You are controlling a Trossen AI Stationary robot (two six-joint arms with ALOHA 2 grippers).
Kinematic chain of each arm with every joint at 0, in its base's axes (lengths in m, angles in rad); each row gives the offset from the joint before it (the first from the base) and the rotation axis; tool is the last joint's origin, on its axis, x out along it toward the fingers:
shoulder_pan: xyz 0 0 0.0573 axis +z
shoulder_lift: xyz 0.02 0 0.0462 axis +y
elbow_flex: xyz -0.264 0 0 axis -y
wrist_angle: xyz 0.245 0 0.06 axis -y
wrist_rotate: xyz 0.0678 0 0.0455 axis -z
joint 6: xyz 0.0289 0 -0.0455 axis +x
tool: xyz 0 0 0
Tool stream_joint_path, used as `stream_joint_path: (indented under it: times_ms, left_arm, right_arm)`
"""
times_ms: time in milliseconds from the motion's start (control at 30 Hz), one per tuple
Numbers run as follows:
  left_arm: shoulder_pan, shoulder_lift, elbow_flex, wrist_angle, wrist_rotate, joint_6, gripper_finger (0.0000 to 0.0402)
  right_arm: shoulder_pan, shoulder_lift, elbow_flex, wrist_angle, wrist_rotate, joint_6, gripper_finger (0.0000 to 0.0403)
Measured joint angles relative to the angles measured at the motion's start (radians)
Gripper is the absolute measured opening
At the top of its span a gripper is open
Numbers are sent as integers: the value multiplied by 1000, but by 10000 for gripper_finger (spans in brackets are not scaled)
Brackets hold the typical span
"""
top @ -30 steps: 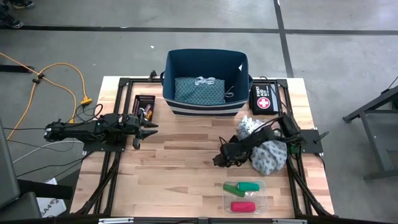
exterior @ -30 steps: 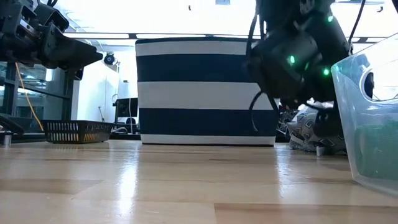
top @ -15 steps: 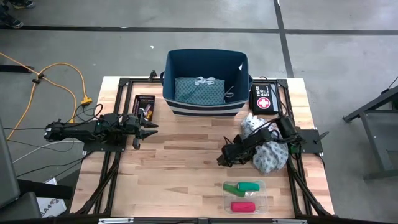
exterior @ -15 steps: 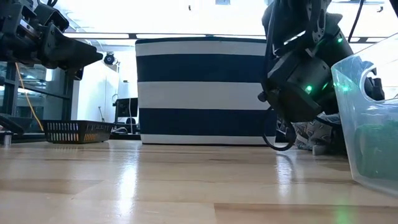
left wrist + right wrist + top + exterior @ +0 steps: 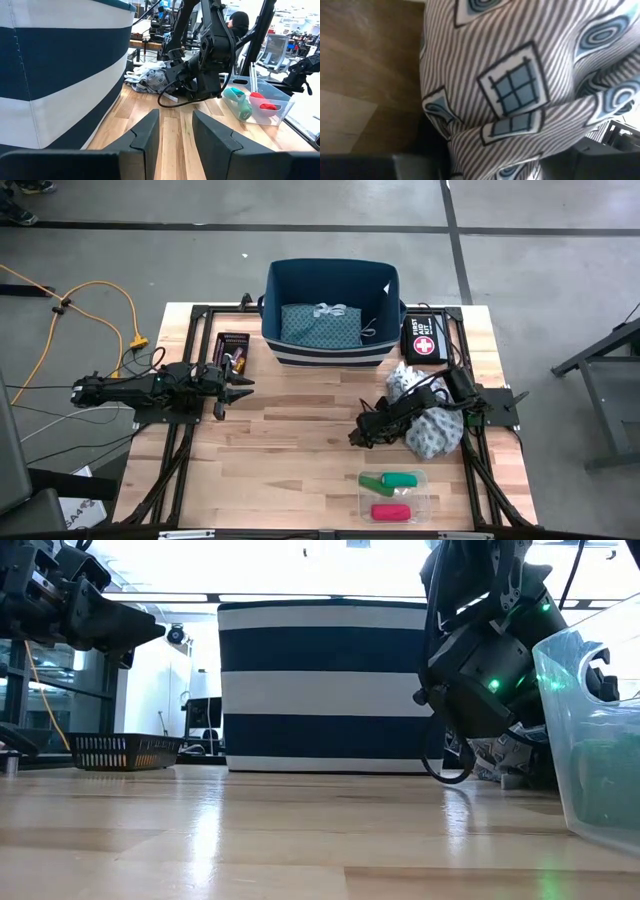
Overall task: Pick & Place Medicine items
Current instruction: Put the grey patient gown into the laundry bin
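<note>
Right claw (image 5: 405, 402) down on crumpled grey striped cloth (image 5: 520, 75), fingers hidden; left claw (image 5: 175, 135) slightly parted, empty.

Right tool (image 5: 357, 438) fingertips hidden by cloth (image 5: 520, 75)

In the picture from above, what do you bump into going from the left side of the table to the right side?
Left gripper → small black basket → big blue bin → first aid pouch. The right gripper, the grey patterned cloth and the clear tray of tubes overlap these sideways, so I skip them.
</note>
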Motion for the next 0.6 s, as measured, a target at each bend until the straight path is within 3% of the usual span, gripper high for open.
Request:
stream_joint_path:
  times_ms: [600]
  left_arm:
    - [0,0,0,0,0,0,111]
  right_arm:
    - [1,-8,39,-63,2,-2,101]
